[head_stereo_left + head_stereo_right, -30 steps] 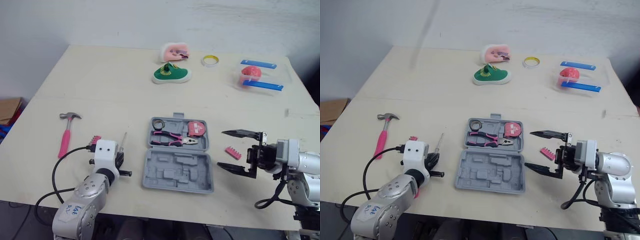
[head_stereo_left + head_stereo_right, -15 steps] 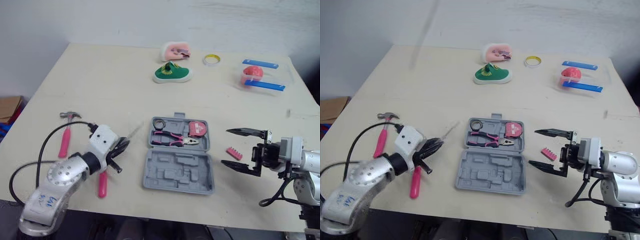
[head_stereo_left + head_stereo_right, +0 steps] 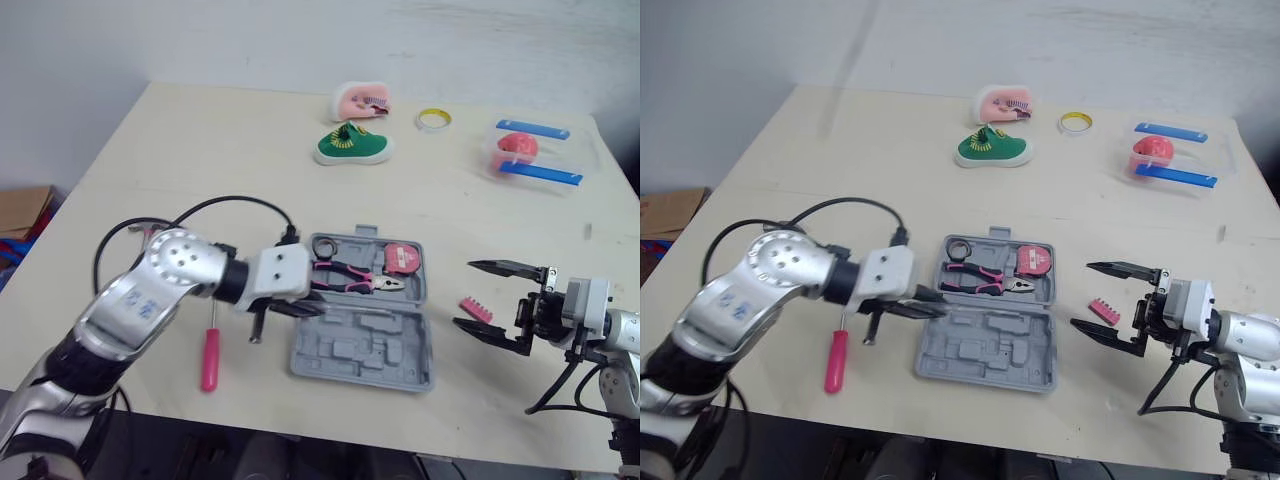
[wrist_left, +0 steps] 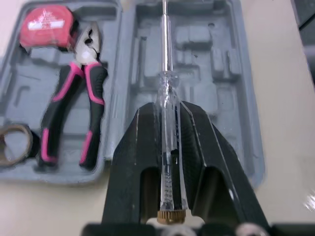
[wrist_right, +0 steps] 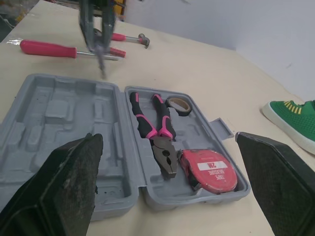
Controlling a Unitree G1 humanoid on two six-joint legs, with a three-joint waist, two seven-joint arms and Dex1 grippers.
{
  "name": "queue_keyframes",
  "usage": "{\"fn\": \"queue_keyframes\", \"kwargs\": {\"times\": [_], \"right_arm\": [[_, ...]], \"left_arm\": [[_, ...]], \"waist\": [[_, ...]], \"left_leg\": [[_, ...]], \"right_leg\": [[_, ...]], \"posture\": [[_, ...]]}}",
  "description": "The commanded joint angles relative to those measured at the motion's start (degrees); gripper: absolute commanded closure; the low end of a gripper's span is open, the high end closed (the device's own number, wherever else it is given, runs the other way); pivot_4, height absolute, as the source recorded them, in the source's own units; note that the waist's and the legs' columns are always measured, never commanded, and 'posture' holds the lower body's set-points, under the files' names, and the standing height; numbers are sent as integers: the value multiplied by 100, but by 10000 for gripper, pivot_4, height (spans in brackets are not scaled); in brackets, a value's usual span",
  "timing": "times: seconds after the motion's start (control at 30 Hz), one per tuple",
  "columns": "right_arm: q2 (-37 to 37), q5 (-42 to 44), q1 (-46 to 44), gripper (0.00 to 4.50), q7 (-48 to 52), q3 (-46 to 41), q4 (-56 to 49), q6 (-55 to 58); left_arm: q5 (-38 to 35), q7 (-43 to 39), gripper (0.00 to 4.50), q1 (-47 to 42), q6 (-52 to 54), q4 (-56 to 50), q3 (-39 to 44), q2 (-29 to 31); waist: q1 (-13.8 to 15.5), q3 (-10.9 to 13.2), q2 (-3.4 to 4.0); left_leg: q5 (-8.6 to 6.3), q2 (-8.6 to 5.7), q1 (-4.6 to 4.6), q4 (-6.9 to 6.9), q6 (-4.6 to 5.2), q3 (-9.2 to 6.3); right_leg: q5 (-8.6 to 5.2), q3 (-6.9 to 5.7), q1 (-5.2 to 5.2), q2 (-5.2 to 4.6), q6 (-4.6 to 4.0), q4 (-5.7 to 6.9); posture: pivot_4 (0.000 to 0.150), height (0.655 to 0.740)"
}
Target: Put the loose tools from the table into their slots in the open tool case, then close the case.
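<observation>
Head view: I see the open grey plastic tool case [image 3: 362, 348] mid-table, close to the front edge, with a red-handled screwdriver to its left and a small pink block to its right. Left wrist view: the left gripper [image 4: 166, 110] clamps a clear-handled tester screwdriver [image 4: 165, 73], its shaft over the case's moulded near half. Right wrist view: the right gripper [image 5: 166, 136] gapes wide beside the case, holding nothing.

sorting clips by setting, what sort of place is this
Probably a robot test lab rather than a real workshop: a pale wooden table against a plain white wall, an open grey plastic tool case, and unrelated props, a green shoe and a clear plastic box with blue clips.
</observation>
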Motion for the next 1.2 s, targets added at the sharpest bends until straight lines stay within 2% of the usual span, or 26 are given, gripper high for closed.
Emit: {"fn": "queue_keyframes", "kwargs": {"times": [0.03, 0.17, 0.23, 0.47, 0.87, 1.2], "right_arm": [[-35, 21, 164, 0, -80, -126, -297, -33], [7, 5, 306, 0, -298, -144, -479, -16], [24, -16, 424, 0, -351, -143, -546, -55], [29, -30, 643, 0, -557, -159, -734, -86], [6, -18, 694, 0, -641, -134, -785, -94], [12, -32, 669, 0, -646, -116, -773, -102]], "left_arm": [[522, -50, 44942, -271, -132, 269, -444, -207], [735, -291, 44942, -452, -89, 420, -757, -438], [806, -130, 44942, -525, 146, 549, -750, -691], [1042, -203, 44942, -561, 233, 641, -779, -862], [1497, -122, 44942, -349, 267, 629, -859, -807], [1534, -227, 44942, -238, 286, 526, -885, -929]], "waist": [[-20, 3, 2], [-15, 12, 4], [1, 12, 4], [9, 13, 3], [9, 13, 3], [8, 13, 3]], "left_leg": [[0, 0, 0, -1, 0, 2], [0, 2, 0, -1, 0, 4], [0, 3, 0, 1, -1, 1], [0, 3, -2, 5, 0, 2], [0, 3, 0, 6, -1, 1], [0, 3, 0, 7, -1, 1]], "right_leg": [[0, 0, 0, 2, 0, 3], [0, 3, -6, 4, 0, 4], [0, 2, -6, 4, 0, 4], [0, 2, -5, 2, 0, 4], [0, 2, -5, 1, 0, 4], [0, 2, -5, 1, 0, 4]], "posture": [[1500, 7400], [1500, 7400], [1500, 7400], [1500, 7400], [1500, 7400], [1500, 7400]]}}
